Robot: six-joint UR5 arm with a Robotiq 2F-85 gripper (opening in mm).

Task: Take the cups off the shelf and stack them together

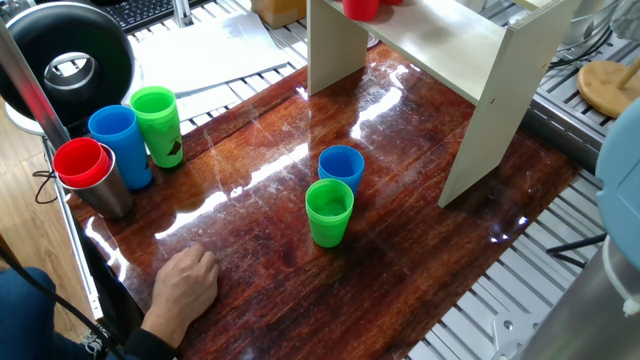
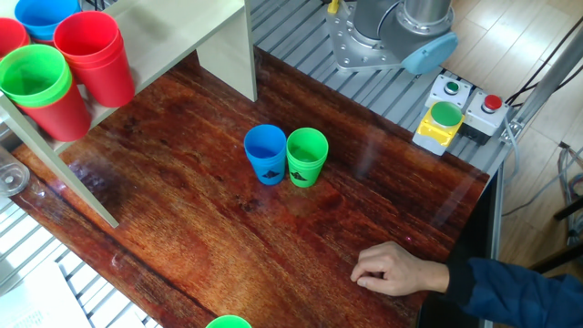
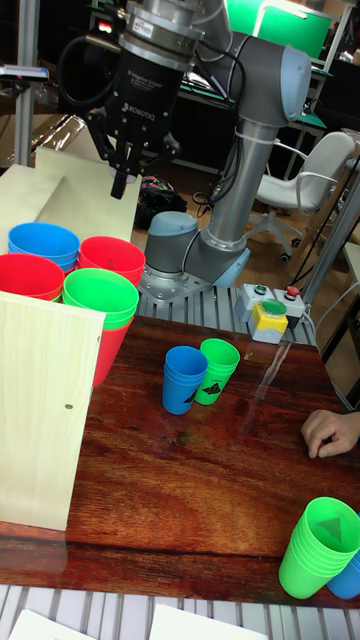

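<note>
Tall fixed view shows the black two-finger tool [image 3: 128, 165] hanging high above the cream-coloured board shelf [image 3: 45, 420], its fingers nearly closed and nothing between them. On the shelf top sit the plastic cups: a blue cup [image 3: 43, 243] at the back, a red cup [image 3: 110, 257] beside it, another red cup [image 3: 30, 276] nearer the front, and a bright green cup [image 3: 100, 295] nested in a red one. Down on the dark glossy wooden bench [image 2: 228, 246], a blue tumbler [image 2: 265, 154] and a green tumbler [image 2: 307, 156] stand upright, touching side by side, well clear of the shelf's side panel. Over at the bench's far edge, a green stack [image 1: 157, 125], a blue stack [image 1: 120, 145] and a red cup in a grey metal tumbler [image 1: 95, 177] huddle together. A person's hand [image 2: 392, 271] rests loosely curled on the wood, near the edge. A yellow button box [image 2: 440, 124] sits just off the bench by the arm's base.
</note>
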